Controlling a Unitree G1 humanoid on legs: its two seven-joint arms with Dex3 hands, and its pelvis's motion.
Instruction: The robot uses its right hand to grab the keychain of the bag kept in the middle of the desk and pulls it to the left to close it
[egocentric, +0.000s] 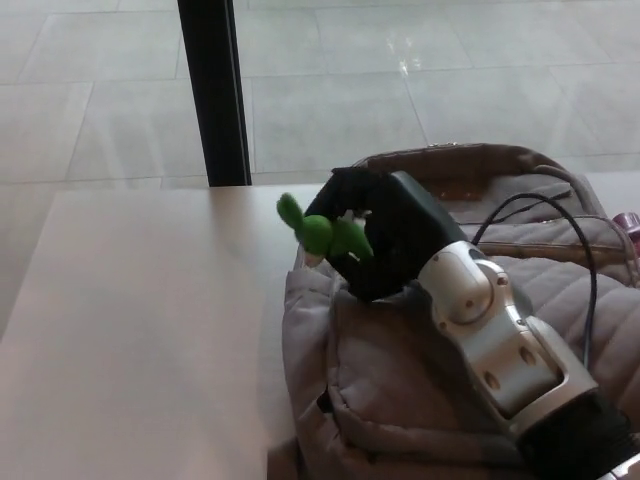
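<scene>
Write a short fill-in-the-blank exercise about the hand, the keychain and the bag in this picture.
The keychain in the robot's grasp is ____ in colour. The hand shut on it is the robot's ____ one. The keychain is at the bag's ____ edge. Behind the table stands a ____ post.
Missing words: green; right; left; black.

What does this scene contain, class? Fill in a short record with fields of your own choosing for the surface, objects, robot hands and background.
surface: pale desk
on it: grey quilted bag, on the desk's right part
held item: green keychain, at the bag's left edge
grasp: right hand shut on the keychain
absent: left hand, not in view
background: tiled floor, black post
</scene>
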